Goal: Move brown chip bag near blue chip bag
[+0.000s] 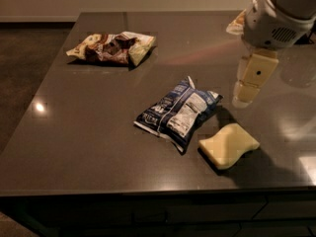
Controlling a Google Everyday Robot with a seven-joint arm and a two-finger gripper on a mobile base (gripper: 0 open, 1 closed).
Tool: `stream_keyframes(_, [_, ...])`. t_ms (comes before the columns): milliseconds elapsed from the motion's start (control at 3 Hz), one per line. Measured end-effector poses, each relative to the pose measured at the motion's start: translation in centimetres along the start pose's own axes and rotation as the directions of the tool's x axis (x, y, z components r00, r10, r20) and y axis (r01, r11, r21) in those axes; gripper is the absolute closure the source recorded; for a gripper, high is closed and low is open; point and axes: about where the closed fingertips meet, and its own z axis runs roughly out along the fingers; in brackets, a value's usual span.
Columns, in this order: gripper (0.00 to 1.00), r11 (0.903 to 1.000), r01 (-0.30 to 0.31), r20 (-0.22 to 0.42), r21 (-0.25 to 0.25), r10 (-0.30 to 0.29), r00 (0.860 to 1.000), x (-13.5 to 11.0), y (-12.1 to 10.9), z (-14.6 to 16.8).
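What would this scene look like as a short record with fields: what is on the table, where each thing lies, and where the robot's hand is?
surface: dark table
brown bag: lies flat at the far left, apart from the rest
blue bag: lies flat near the middle, label up
sponge: pale yellow, just right of the blue bag, toward the near edge
gripper: hangs over the right side, beyond the sponge, far from the brown bag
task state: brown bag not yet near the blue bag
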Motion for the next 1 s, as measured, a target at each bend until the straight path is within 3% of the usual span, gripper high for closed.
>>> stream_keyframes(667, [0.0,0.9956,0.093,0.048,-0.006,-0.093,0.995,-4.2,-3.8,3.5])
stream_keyframes(1000, [0.0,0.9948,0.096,0.085,-0.035,-0.093,0.992,-6.2,-5.6,6.0])
